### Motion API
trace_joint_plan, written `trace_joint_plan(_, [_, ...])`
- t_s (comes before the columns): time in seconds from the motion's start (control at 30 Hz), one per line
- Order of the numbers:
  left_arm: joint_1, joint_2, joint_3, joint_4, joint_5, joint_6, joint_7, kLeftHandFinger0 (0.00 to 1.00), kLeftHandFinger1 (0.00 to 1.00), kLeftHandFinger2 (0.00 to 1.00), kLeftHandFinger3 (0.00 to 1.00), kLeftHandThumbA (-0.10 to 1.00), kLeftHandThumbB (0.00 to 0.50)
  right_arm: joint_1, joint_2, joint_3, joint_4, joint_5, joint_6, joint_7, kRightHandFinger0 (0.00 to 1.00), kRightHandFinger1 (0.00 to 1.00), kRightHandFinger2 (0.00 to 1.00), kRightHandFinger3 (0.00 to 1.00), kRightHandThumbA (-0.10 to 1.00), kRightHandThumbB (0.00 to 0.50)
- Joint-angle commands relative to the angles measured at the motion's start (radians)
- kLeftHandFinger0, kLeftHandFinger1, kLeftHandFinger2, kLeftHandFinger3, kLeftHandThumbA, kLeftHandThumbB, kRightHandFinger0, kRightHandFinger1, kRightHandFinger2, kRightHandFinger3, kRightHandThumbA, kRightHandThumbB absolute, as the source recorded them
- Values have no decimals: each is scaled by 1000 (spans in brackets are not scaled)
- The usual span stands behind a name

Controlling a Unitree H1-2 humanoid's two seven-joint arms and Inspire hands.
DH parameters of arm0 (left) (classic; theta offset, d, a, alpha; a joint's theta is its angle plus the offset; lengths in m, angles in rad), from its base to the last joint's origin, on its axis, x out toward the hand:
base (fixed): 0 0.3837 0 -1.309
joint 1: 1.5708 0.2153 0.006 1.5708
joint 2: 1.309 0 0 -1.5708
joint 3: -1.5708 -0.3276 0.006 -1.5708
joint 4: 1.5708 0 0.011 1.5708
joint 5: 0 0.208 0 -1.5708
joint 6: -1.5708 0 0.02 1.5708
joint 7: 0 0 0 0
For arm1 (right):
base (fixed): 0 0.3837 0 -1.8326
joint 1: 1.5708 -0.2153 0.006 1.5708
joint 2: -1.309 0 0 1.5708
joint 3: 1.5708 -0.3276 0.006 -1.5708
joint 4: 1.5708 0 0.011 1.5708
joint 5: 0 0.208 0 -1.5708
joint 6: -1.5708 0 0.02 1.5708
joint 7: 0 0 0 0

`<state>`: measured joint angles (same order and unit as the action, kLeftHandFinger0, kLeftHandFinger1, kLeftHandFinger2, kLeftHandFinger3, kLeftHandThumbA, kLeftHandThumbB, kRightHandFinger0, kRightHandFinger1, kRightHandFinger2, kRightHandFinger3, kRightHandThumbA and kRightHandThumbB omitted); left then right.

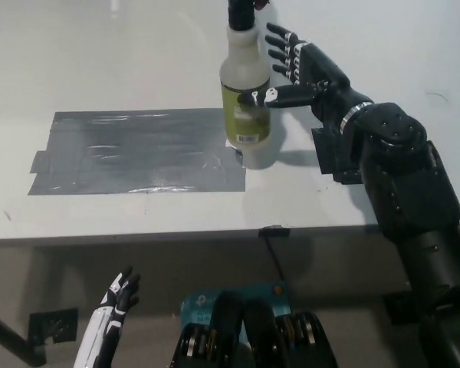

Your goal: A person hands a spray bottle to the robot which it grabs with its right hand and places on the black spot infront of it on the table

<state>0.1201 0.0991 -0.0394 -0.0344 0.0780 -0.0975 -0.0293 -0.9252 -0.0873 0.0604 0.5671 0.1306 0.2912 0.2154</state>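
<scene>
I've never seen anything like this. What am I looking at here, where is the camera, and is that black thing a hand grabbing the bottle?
You are looking down through a camera on a humanoid robot's head, so you see what it sees. The big black arm coming in from the right ends in the robot's right hand. Its fingers are spread open beside a spray bottle, with one finger lying against the bottle's label; it has not closed around the bottle. The bottle is pale with a yellow-green label and a dark spray top, and a person's hand is holding it up by its top near the edge of a wide patch of grey tape on the white table. The black spot, partly hidden by the arm, is just to the right. The small white hand at the lower left is the robot's left hand, resting below the table edge, holding nothing.
</scene>
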Motion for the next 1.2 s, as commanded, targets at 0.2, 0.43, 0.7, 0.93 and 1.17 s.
trace_joint_plan(0.2, [-12, 6, 10, -44, 3, -18, 3, 1000, 1000, 1000, 1000, 964, 0, -77, 29, -3, 84, -4, -60, 28, 1000, 1000, 1000, 1000, 1000, 476])
trace_joint_plan(0.43, [-19, 5, 11, -43, 11, -17, 8, 1000, 1000, 1000, 1000, 959, 0, -116, 45, -14, 157, 7, -73, 36, 1000, 1000, 1000, 1000, 1000, 500])
trace_joint_plan(0.7, [-27, 8, 12, -38, 14, -27, 8, 1000, 1000, 1000, 1000, 967, 7, -173, 64, -9, 224, -4, -125, 45, 1000, 1000, 1000, 1000, 1000, 453])
trace_joint_plan(0.93, [-26, 9, 14, -48, 13, -13, 6, 1000, 1000, 1000, 1000, 987, 7, -188, 68, -10, 234, -7, -143, 53, 1000, 1000, 1000, 1000, 1000, 444])
trace_joint_plan(1.17, [-29, 11, 17, -43, 13, -19, 6, 1000, 1000, 1000, 1000, 992, 0, -200, 73, 4, 271, -30, -151, 45, 1000, 1000, 1000, 1000, 1000, 493])
